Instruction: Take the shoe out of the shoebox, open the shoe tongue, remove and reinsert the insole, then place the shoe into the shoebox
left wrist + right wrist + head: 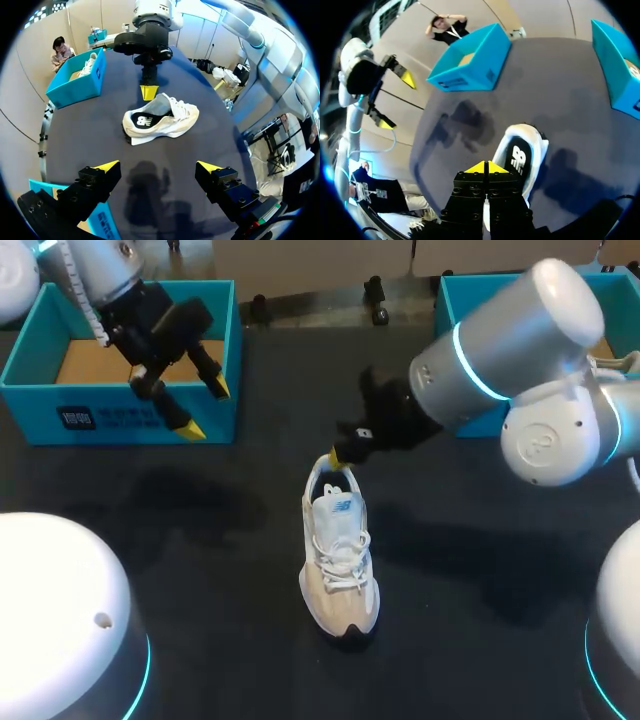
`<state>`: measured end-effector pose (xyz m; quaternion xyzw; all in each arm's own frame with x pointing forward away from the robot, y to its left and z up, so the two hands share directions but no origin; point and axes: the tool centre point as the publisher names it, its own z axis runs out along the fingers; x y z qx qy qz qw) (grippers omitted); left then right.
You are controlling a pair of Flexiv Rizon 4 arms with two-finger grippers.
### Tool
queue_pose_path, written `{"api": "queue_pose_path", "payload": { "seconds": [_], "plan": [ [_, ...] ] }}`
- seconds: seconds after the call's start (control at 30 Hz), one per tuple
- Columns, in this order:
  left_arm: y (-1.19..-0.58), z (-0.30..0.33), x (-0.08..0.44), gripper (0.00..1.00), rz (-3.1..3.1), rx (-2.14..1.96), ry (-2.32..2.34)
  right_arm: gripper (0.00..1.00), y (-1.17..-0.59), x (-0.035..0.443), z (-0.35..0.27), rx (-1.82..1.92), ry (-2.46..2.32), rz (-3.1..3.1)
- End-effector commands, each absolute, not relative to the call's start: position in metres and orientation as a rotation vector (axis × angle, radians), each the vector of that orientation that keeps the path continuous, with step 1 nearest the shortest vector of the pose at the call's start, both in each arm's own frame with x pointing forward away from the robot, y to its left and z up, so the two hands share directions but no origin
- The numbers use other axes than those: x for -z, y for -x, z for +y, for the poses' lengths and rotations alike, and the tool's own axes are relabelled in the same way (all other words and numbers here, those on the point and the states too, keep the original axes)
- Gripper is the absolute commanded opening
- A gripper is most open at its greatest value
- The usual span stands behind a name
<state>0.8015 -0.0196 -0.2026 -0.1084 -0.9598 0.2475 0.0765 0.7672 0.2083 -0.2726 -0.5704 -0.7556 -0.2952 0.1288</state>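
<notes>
A white and beige sneaker (340,560) stands upright on the dark table, toe toward the near edge. My right gripper (338,457) is shut and hovers right at the heel collar, with nothing visible between its tips. In the right wrist view the joined tips (486,168) sit just beside the sneaker's (524,156) dark insole opening. My left gripper (203,408) hangs open over the front wall of the left blue shoebox (35,350). From the left wrist view, the open fingers (159,168) point toward the sneaker (162,119) well ahead, holding nothing.
A second blue shoebox (470,295) at the back right holds another white shoe (612,364). The right arm's bulk spans the table's right side. Bare dark tabletop (200,540) lies left of the sneaker.
</notes>
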Motion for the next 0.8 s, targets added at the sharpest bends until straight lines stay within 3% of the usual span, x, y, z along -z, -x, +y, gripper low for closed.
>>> {"api": "queue_pose_path", "payload": {
  "seconds": [0.03, 0.8],
  "plan": [
    [-0.7975, -0.0169, 0.2021, 1.0, -2.883, -0.744, 0.325, 0.0, -0.7639, 0.2716, 0.2065, 0.625, 1.89, -2.392],
    [-0.7975, -0.0169, 0.2021, 1.0, -2.883, -0.744, 0.325, 0.0, -0.7568, 0.2805, 0.2079, 0.431, 1.966, -2.554]
  ]
}}
